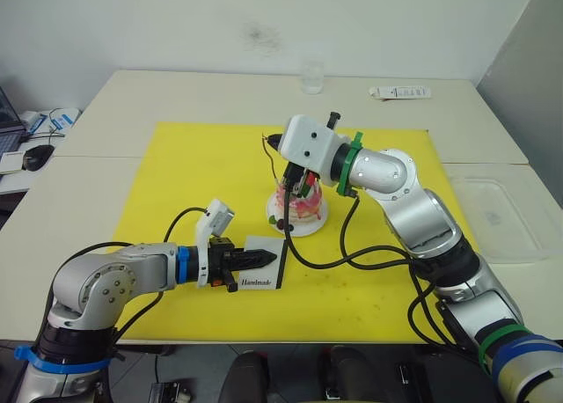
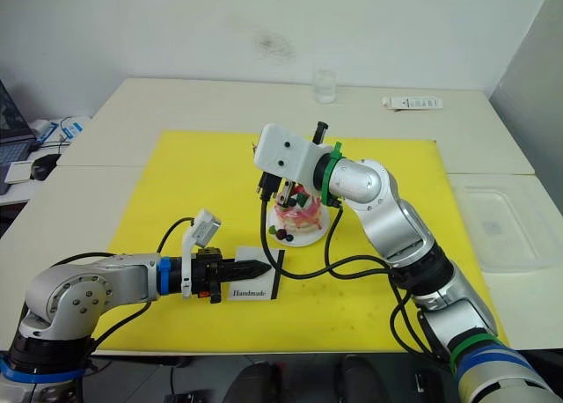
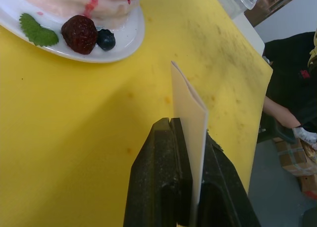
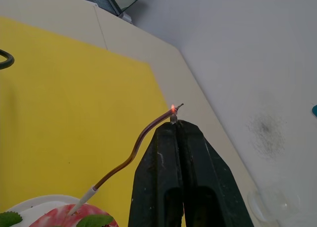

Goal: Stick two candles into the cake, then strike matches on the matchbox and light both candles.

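Gripping the matchbox [image 1: 261,264] by one edge, the left gripper [image 1: 255,260] is reaching in from the near left, its jaws clenched on the thin white box so that it is held on edge above the yellow mat [image 1: 193,183], the "Handmade" lettering facing the near side. Just beyond the box, toward the far right, the cake [image 1: 297,201] is sitting on its small white plate [image 1: 310,226] near the middle of the mat, with a dark berry and a green leaf lying on the plate rim in the left wrist view. Over the cake, the right gripper [image 4: 176,124] is hanging from the right arm, which is bending in from the near right; its jaws are pinched together on a short dark match [image 4: 174,119] at their tips. A wavy candle [image 4: 133,150] is rising out of the cake top and curving up to those tips, and a small orange flame [image 4: 172,108] is glowing where its end is meeting the match. On the pale counter [image 1: 176,91] past the mat, a clear glass [image 1: 311,76] is standing at the far side, and a clear plastic tray [image 1: 494,218] is lying off to the right.
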Robot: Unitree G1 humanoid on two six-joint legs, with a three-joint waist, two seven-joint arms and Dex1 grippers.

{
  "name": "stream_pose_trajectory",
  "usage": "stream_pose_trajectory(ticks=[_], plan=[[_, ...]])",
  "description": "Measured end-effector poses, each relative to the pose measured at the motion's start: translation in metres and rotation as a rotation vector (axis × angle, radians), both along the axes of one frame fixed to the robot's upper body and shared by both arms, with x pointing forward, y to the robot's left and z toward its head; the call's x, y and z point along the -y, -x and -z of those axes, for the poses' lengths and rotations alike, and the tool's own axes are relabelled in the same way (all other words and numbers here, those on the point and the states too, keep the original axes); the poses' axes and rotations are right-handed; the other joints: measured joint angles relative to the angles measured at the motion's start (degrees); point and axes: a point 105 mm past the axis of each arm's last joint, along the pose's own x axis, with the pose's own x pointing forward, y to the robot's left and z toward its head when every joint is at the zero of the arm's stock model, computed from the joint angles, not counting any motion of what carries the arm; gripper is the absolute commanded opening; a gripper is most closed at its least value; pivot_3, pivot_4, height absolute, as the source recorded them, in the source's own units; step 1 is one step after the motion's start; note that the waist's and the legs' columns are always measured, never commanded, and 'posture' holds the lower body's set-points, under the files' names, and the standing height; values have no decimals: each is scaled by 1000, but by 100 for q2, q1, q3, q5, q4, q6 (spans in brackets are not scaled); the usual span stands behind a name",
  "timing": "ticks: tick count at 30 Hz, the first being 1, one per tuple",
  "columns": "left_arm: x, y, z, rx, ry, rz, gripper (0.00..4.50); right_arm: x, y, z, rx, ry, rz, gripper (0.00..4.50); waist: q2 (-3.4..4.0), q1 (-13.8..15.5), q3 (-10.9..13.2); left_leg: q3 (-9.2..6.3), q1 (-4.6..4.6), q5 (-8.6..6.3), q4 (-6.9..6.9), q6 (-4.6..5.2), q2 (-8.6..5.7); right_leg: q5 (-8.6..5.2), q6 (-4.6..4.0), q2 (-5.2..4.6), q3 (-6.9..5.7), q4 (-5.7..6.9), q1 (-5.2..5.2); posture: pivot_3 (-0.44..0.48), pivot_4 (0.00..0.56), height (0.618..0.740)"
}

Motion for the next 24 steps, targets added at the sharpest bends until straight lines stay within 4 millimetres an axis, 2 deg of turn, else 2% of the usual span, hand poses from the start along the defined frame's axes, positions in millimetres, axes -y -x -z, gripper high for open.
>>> stream_pose_trajectory(ticks=[24], plan=[[2,-1,-2,9,6,5,0,1,0,0,3,-2,4,17,0,0,0,0,0,0,-1,0,0,0,0,0,0,-1,0,0,150,740]])
